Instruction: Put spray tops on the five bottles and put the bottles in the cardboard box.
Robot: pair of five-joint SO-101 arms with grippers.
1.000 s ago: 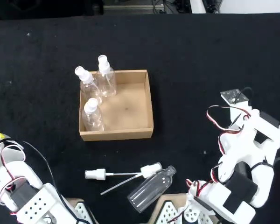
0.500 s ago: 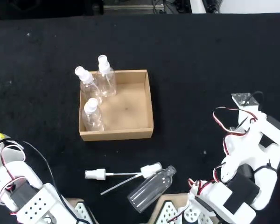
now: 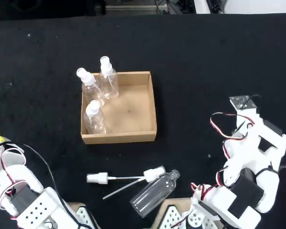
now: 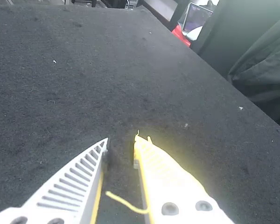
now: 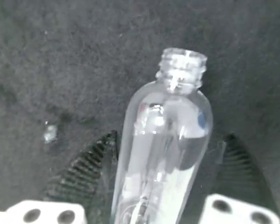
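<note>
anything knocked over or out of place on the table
One uncapped bottle lies on its side on the table, below the cardboard box in the high view, beside two loose spray tops with dip tubes sprawled. It looks like unfinished work, not damage; nothing is spilled. Three capped bottles stand upright in the box.

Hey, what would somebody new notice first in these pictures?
Probably the capless bottle lying between the right gripper's jaws. Next, the cardboard box mid-table with three capped bottles standing along one side, and two loose spray tops beside an uncapped bottle lying nearer the arms.
</note>
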